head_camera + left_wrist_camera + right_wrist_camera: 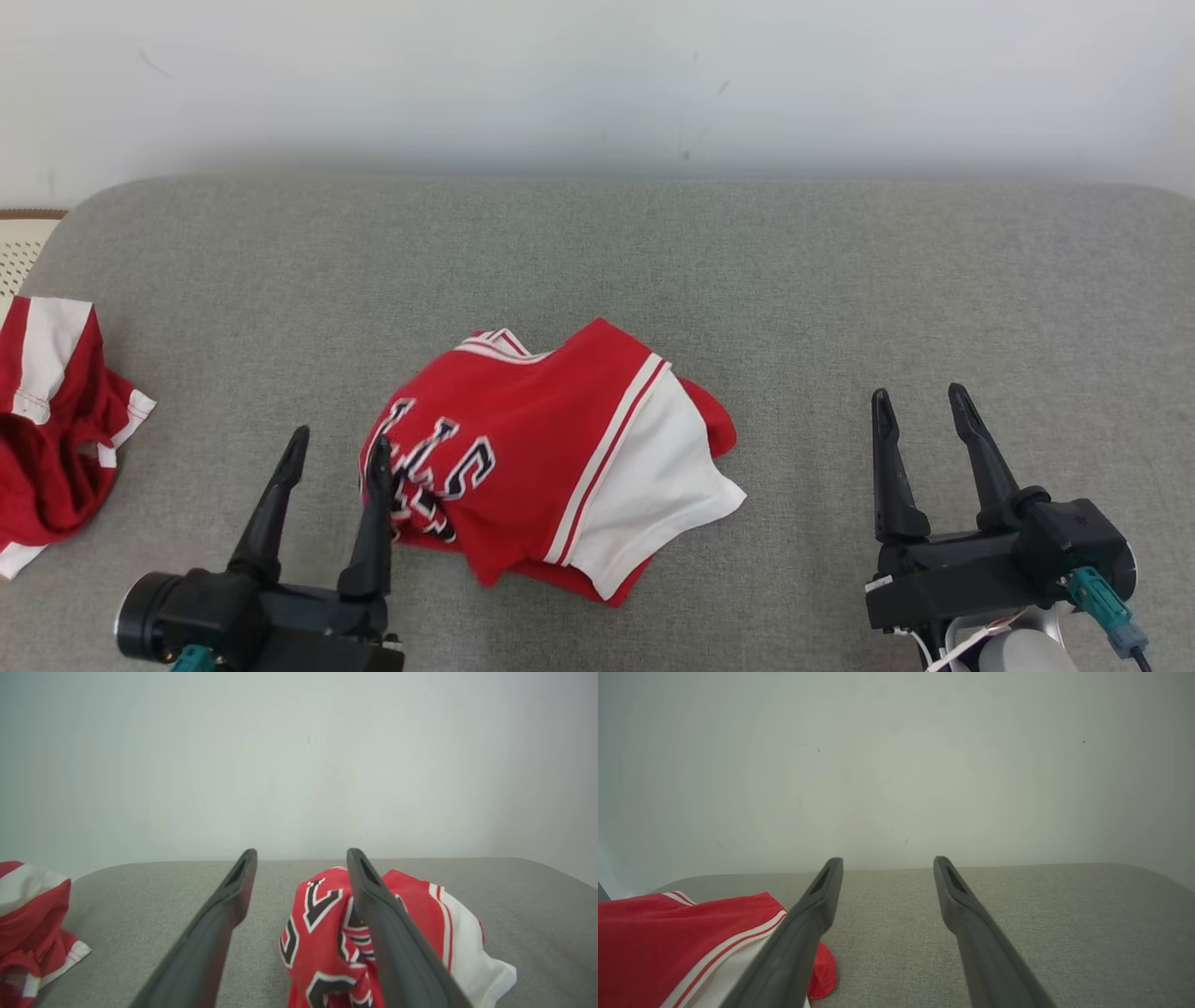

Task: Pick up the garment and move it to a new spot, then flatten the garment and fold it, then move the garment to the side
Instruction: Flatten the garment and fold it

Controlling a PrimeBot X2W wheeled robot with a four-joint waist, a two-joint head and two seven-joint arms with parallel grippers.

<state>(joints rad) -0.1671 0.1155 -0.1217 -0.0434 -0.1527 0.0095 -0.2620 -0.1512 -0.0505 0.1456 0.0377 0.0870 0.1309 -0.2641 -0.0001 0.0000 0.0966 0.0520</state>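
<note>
Garment (pixel 551 457) lies bunched on the grey padded surface (pixel 653 252), just ahead and to the right of the left gripper (pixel 338 441). That gripper's right finger crosses the lettered edge; contact cannot be confirmed. Left gripper is spread wide, bare surface between its fingers, holding nothing. Right gripper (pixel 920 397) is equally wide and empty, with the white panel well apart on its left.

Assessment: flattening appears due. Each gripper should pinch a single layer at opposite edges, then draw apart evenly. Keep off the second red garment (pixel 51 420), far to the left gripper's left.
</note>
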